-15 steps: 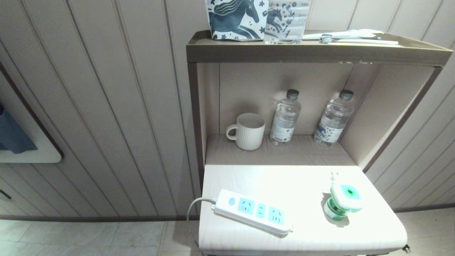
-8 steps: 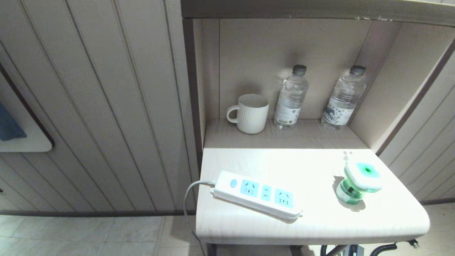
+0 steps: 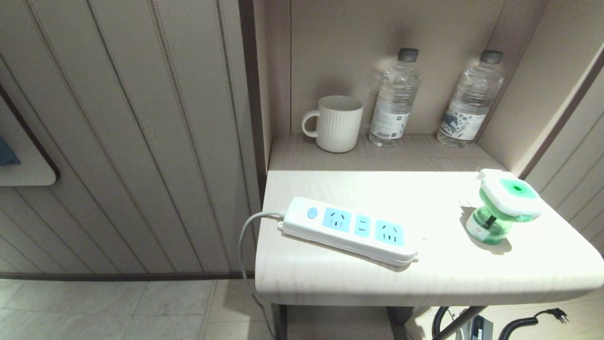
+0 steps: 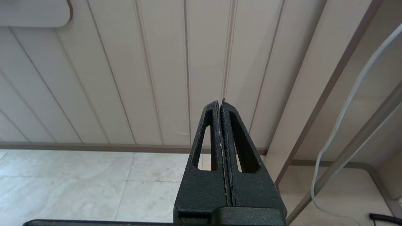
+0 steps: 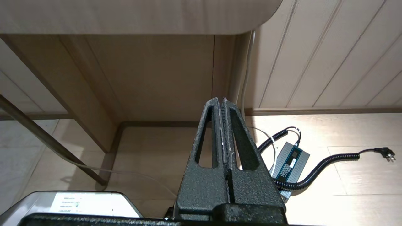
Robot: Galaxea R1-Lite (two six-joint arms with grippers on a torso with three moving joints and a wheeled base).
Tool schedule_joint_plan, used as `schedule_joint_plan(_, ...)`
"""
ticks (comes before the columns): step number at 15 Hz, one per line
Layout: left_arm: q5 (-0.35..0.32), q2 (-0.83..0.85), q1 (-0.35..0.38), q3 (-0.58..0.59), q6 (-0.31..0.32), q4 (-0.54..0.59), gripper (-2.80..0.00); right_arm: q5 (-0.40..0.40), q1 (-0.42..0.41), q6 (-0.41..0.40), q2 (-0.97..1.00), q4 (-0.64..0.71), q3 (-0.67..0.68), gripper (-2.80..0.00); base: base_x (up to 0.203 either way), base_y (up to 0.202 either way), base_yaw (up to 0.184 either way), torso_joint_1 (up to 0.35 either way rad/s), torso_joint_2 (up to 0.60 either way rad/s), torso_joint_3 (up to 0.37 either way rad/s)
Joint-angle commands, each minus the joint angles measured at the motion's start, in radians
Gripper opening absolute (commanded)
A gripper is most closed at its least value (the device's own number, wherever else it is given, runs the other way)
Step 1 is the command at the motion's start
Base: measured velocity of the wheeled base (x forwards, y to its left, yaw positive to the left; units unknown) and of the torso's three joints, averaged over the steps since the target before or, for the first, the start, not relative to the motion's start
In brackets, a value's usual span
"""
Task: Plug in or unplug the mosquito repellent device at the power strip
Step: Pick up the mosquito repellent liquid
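Observation:
The white power strip (image 3: pixel 349 230) with light-blue socket panels lies slanted on the pale table top (image 3: pixel 424 278), its cord hanging off the left edge. The mosquito repellent device (image 3: pixel 504 204), white head with green centre on a green bottle, stands apart from the strip near the table's right edge, unplugged. Neither arm appears in the head view. My left gripper (image 4: pixel 220 102) is shut and empty, low beside the table facing the panelled wall. My right gripper (image 5: pixel 221 99) is shut and empty, below the table top, pointing under it.
At the back of the alcove stand a white ribbed mug (image 3: pixel 338 123) and two clear water bottles (image 3: pixel 394 99) (image 3: pixel 471 100). On the floor under the table lie a grey power adapter (image 5: pixel 289 161) and a coiled black cable (image 5: pixel 329 161). A slanted table leg (image 5: pixel 47 139) stands beside the right gripper.
The whole head view has shifted: the camera has sunk and tilted, so the table and alcove now sit higher and larger, and the top shelf has left the picture. The objects themselves have not moved.

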Motion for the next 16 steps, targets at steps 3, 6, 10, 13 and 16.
schedule_joint_plan(3, 0.001, 0.001, 0.001, 0.0, -0.001, -0.001, -2.8, -0.001, 0.002, -0.01, -0.01, -0.003, -0.009, -2.8, 0.0, 0.0, 0.0, -0.02, 0.06, 0.043)
schedule_joint_plan(6, 0.001, 0.001, 0.001, 0.0, -0.001, -0.001, -2.8, 0.01, 0.002, -0.018, 0.067, 0.021, -0.226, -2.8, 0.0, 0.0, 0.0, 0.0, 0.0, 0.0)
schedule_joint_plan(10, -0.002, 0.001, 0.001, 0.0, 0.004, 0.001, -2.8, 0.033, -0.011, -0.019, 0.348, 0.062, -0.498, -2.8, 0.0, 0.0, 0.0, 0.0, 0.0, 0.0)
schedule_joint_plan(13, -0.002, 0.001, -0.001, 0.0, 0.008, 0.007, -2.8, 0.041, -0.026, 0.002, 0.544, 0.07, -0.646, -2.8, 0.0, 0.0, 0.0, 0.0, 0.0, 0.0)
schedule_joint_plan(16, -0.002, 0.001, -0.001, 0.0, 0.008, 0.007, -2.8, 0.042, -0.023, 0.065, 0.741, 0.109, -0.851, -2.8, 0.0, 0.0, 0.0, 0.0, 0.0, 0.0)
